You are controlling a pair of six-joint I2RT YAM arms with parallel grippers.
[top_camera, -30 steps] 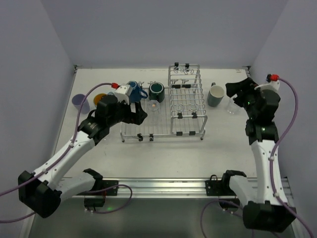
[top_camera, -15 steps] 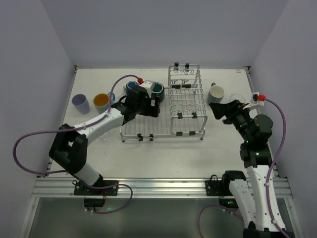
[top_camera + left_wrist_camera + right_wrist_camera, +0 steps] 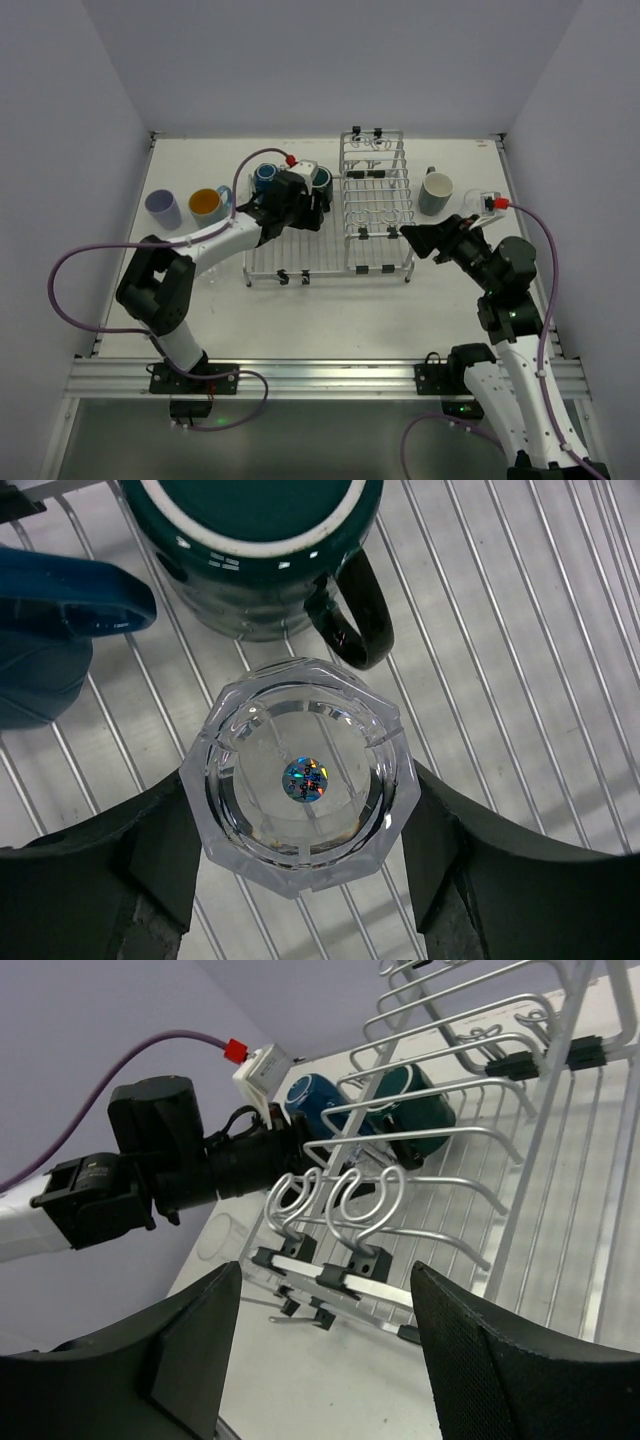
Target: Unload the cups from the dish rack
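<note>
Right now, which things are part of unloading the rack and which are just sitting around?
Job: rack, blue mug, green mug, glass in left tool.
Sitting around, already on table: lavender tumbler, yellow-lined mug, grey mug.

A silver wire dish rack (image 3: 378, 240) stands mid-tabletop (image 3: 330, 310) towards the far edge, with its flat grid on the left and raised tines on the right. On the grid's far part stand a blue mug (image 3: 265, 177), a dark green mug (image 3: 250, 540) and, just beside it, an upside-down clear faceted glass (image 3: 300, 780). A lavender tumbler (image 3: 163, 208) and an orange-lined light-blue mug (image 3: 207, 204) stand near the left edge. A grey-green mug (image 3: 436, 192) and a small clear glass (image 3: 478, 200) stand near the right edge.
</note>
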